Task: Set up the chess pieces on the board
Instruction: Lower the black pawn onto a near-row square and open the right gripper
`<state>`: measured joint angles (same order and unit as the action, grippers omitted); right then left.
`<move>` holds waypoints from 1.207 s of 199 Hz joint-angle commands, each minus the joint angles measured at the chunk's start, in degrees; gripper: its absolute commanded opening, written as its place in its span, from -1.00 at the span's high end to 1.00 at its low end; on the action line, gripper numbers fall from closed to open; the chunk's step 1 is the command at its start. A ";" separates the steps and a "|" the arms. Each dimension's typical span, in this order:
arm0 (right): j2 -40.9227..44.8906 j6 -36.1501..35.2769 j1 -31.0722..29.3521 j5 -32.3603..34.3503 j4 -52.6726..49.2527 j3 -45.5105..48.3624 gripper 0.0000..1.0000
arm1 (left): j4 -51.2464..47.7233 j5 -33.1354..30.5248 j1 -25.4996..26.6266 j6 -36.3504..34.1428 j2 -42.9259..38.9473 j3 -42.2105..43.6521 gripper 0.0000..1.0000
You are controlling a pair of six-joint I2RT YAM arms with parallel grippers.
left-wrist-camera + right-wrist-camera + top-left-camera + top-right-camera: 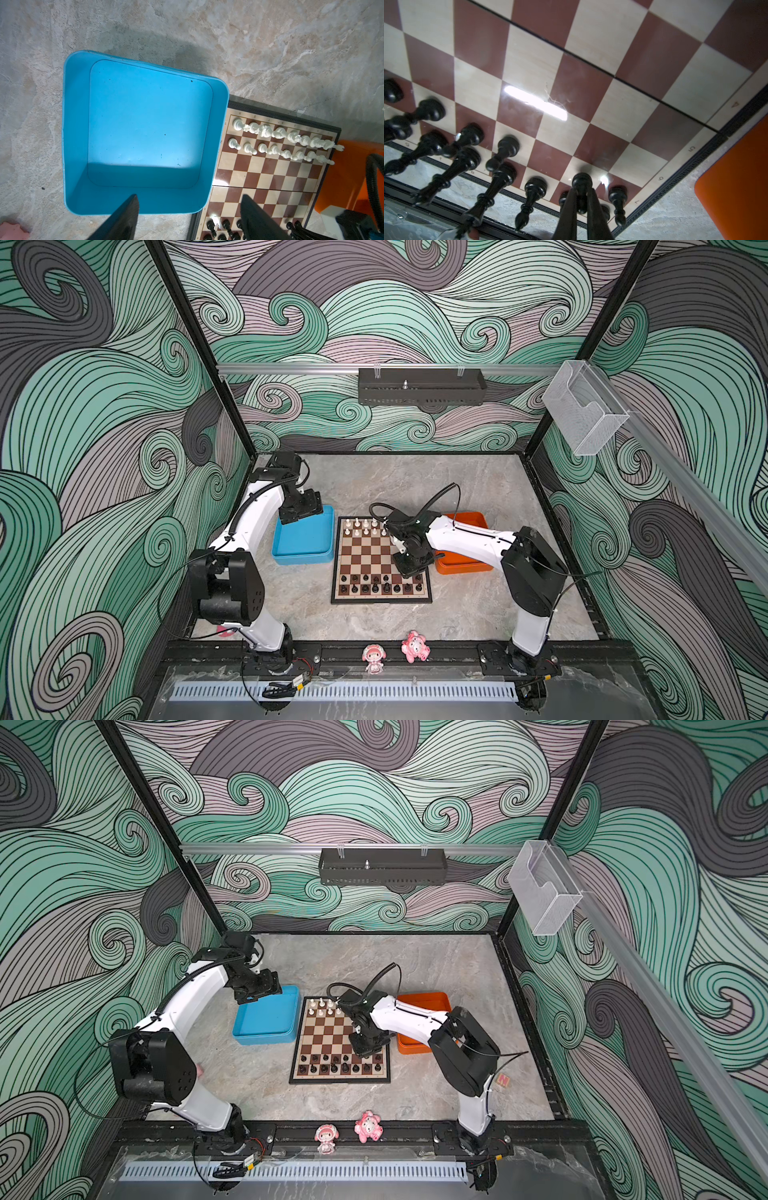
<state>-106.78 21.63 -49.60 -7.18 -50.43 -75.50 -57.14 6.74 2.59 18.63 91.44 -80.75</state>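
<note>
Board [529, 52]: smooth, high-gloss face, with a lamp glare reflecting off it; cream squares show a faint wood-grain look. Black chess pieces [506, 147]: glossy plastic, highlights on the rounded parts. White chess pieces [280, 133]: smooth plastic, mild sheen. Blue tray [74, 124]: smooth plastic, satin to matt, a few dark specks. Orange tray [737, 176]: smooth plastic. Table [270, 41]: stone-look marbled surface — matt.

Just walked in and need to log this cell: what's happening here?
Two robot arms are setting up chess. The right gripper is shut on a black pawn over the chessboard's near end, beside the black pieces standing there. The white pieces stand in two rows at the far end. The left gripper hangs open above the empty blue tray.
</note>
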 commanded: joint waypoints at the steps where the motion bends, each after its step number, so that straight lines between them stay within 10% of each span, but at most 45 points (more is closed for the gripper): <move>1: -0.64 0.17 -0.25 -0.47 -1.24 0.27 0.80 | -0.16 1.12 -0.44 0.44 1.16 -0.06 -0.58; 240: -2.29 -0.27 -0.19 -0.42 -2.18 -1.13 0.76 | 0.40 1.70 -0.48 0.53 2.03 -0.15 -0.58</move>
<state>-107.96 21.58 -49.60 -7.81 -51.46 -75.53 -56.49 8.16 2.59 18.65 92.79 -80.75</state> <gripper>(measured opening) 0.122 0.792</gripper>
